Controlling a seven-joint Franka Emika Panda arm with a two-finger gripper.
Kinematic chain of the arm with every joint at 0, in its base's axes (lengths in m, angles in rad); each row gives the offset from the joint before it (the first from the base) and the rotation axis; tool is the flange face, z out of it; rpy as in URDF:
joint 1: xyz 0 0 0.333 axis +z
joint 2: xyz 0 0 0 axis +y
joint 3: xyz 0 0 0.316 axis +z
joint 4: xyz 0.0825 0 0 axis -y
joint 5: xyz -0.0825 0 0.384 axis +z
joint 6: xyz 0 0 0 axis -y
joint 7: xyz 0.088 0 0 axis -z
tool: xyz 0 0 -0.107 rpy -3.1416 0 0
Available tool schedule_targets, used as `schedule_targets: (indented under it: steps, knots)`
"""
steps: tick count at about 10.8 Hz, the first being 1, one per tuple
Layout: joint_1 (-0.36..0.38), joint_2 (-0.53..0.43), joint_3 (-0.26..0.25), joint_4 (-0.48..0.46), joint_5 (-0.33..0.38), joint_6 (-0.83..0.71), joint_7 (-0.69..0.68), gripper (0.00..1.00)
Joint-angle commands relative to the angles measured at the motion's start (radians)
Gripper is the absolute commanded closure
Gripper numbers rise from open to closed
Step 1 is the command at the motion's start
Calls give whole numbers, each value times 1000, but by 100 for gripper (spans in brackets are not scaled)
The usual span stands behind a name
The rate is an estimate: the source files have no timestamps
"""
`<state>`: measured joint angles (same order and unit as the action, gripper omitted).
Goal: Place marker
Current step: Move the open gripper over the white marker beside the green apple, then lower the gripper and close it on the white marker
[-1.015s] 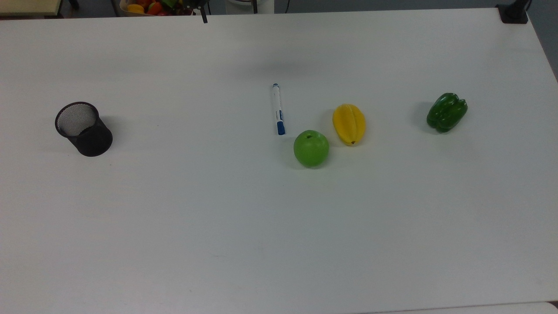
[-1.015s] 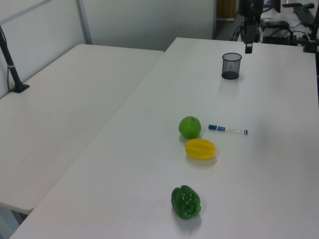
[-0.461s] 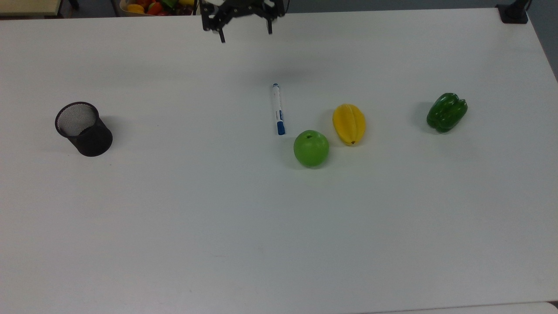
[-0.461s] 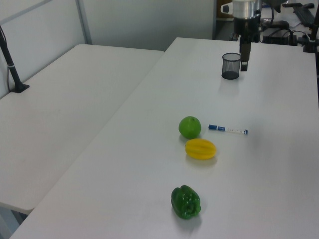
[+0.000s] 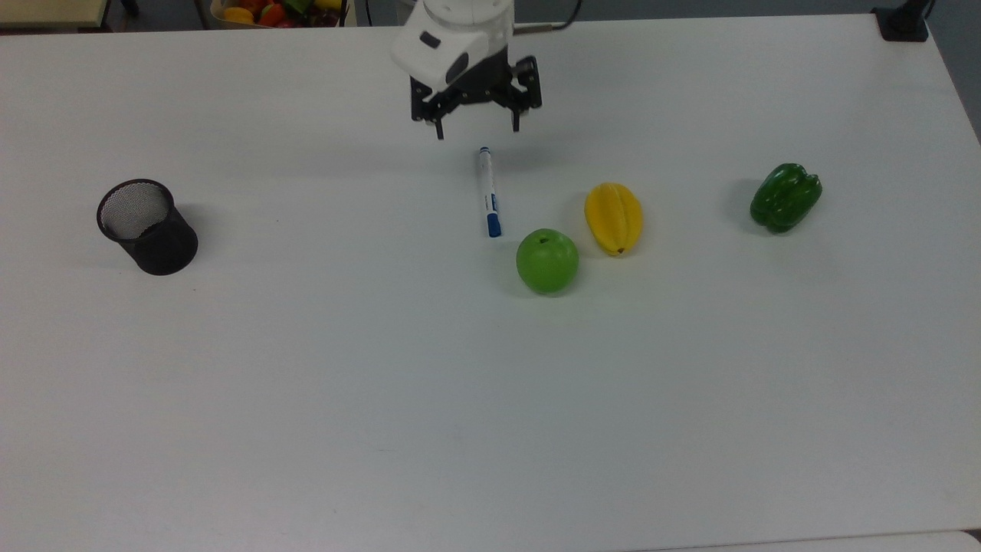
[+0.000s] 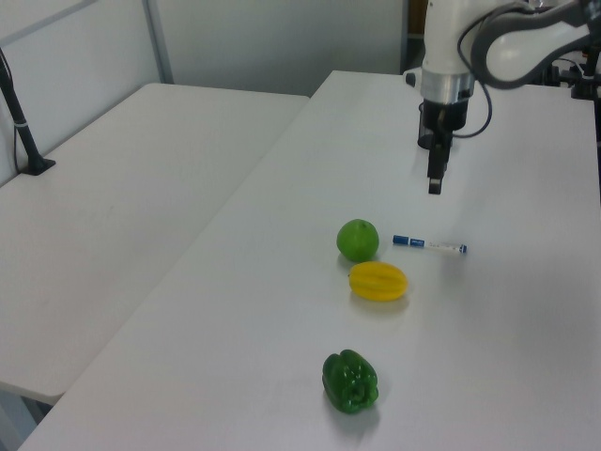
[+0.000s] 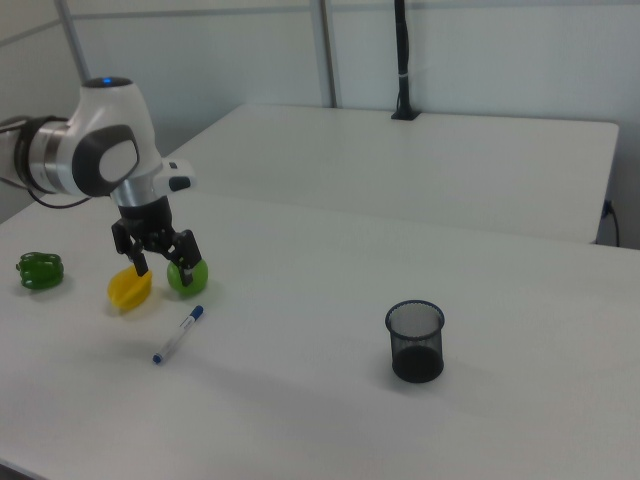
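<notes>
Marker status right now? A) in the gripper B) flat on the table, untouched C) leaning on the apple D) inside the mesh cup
B: the marker lies flat on the table, apart from the apple, while the open gripper hangs above its far end; the cup stands well off.

White table (image 5: 306, 422): marker (image 5: 488, 192), cup (image 5: 147, 227), 3 fruits.

light: bright, even, diffuse from overhead | shadows: soft and faint, a pale smudge on the tabletop (image 5: 306, 368) at 3 o'clock of the mesh cup (image 5: 147, 227) in the top view | glare: none | focus: slightly soft overall | edges: mild dimming toward corners
</notes>
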<state>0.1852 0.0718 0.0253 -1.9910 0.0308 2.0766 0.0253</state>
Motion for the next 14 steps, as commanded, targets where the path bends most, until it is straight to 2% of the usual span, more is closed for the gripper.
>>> schedule_targets:
  steps: [1,3,5,6,9,10,11,12,14]
  knots:
    - [7,39,13,-69,-6,146,65,0]
    - [26,89,21,-83,-17,212,88,0]
    - [28,137,21,-83,-66,249,123,1]
    - [28,155,21,-83,-83,261,130,10]
    - [34,198,22,-81,-110,293,130,47]
    - [33,201,22,-81,-121,300,130,63]
    - [33,201,22,-81,-121,301,130,88]
    - [33,201,22,-81,-121,301,130,100]
    - [33,200,22,-81,-121,300,130,100]
